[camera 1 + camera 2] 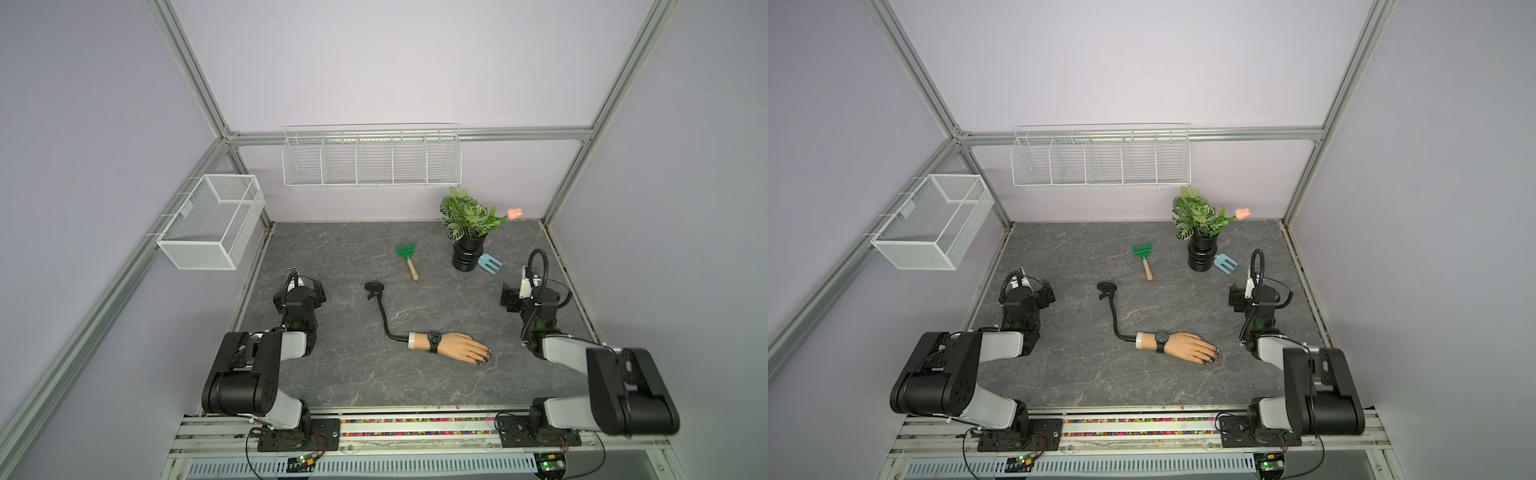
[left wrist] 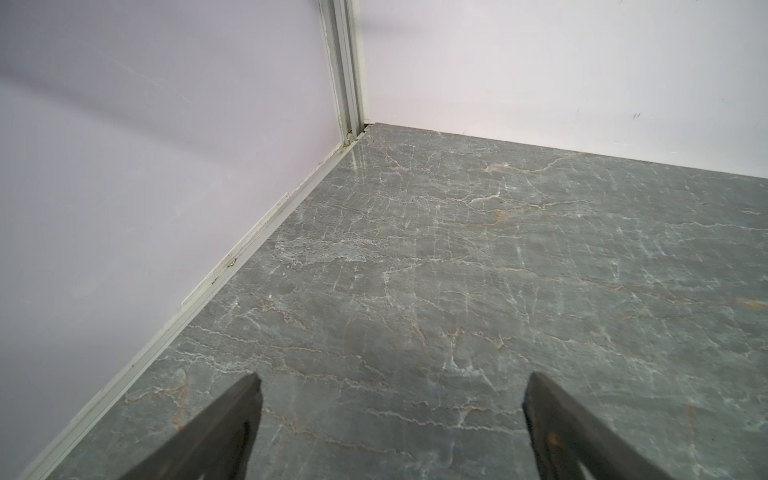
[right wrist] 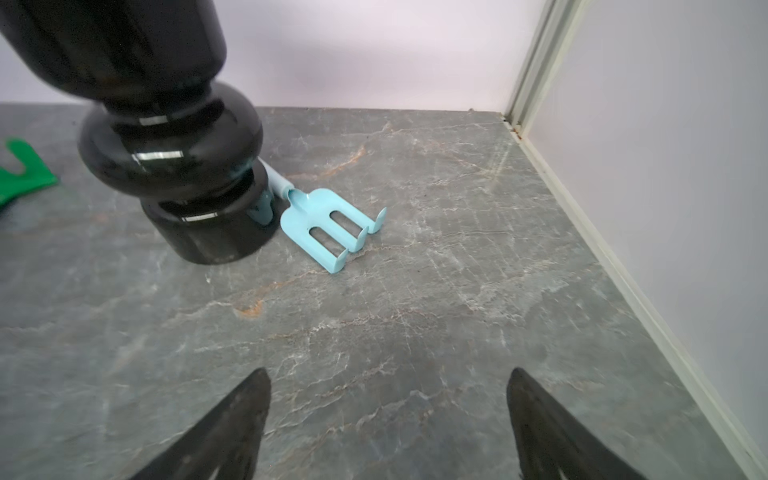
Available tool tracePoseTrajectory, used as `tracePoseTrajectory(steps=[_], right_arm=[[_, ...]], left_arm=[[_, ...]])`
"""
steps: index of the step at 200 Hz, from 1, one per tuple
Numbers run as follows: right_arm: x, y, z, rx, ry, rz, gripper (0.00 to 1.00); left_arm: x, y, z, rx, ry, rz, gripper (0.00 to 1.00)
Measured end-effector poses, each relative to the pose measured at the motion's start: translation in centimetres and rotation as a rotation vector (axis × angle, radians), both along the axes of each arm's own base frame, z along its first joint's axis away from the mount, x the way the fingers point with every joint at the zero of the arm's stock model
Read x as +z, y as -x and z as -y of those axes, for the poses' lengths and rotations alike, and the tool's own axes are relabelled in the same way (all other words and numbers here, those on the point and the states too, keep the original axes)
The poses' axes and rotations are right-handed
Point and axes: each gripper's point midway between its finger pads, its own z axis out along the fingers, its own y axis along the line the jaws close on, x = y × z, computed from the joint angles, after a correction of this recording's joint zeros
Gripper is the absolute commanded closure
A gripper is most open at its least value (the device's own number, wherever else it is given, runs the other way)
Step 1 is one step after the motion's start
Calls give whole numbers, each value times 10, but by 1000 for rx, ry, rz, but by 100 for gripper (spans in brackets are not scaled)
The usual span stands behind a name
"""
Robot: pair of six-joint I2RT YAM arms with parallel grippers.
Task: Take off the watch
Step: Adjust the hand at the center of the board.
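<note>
A grey marbled desk (image 1: pixel 353 382) is seen from above. Near its middle a mannequin hand (image 1: pixel 459 347) lies palm down on a black bendy stem (image 1: pixel 382 316). The watch (image 1: pixel 434 337), all black, is strapped around its wrist. The left fingers (image 2: pixel 220 428) and right fingers (image 3: pixel 224 428) are spread wide and hold nothing, at opposite sides of the desk, well apart from the watch. Farther back are a potted plant (image 1: pixel 467 232), a green rake (image 1: pixel 406 253) and a blue garden fork (image 3: pixel 328 224).
</note>
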Motion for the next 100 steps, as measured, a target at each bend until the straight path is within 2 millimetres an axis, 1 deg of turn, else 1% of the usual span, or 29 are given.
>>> tracePoseTrajectory(steps=[5, 8, 10, 13, 18, 21, 33, 41, 48, 62, 76, 85, 92, 100], right_arm=[[14, 2, 1, -14, -17, 25, 9], [28, 4, 2, -28, -34, 51, 8], [33, 4, 2, -32, -40, 61, 7], [48, 7, 3, -42, -60, 95, 7], [65, 9, 4, -51, -79, 134, 7], [80, 11, 3, -54, -98, 168, 6], [121, 20, 2, -56, -148, 258, 6], [139, 27, -1, -53, -180, 288, 6], [151, 32, -4, -46, -208, 296, 5], [162, 40, -15, -18, -264, 282, 3], [161, 46, -33, 37, -317, 231, 2], [154, 50, -52, 97, -348, 174, 2], [147, 53, -68, 145, -366, 129, 2], [135, 58, -89, 212, -378, 57, 2]], left_arm=[[0, 0, 0, -1, 1, 0, 1], [0, 0, 0, 0, 0, 0, 1], [0, 0, 0, -1, 1, 0, 1], [0, 0, 0, -1, 1, 0, 1], [0, 0, 0, -2, 1, 0, 1], [0, 0, 0, -1, 1, 0, 1], [0, 0, 0, -2, 1, 0, 1], [0, 0, 0, -2, 1, 0, 1], [0, 0, 1, -6, 2, -1, 1], [3, 1, 5, -38, -3, -13, 1], [16, 5, 10, -68, -14, -3, 1], [31, 7, 17, -89, -27, 20, 0], [45, 9, 25, -114, -31, 49, 0], [65, 13, 38, -152, -30, 90, 0]])
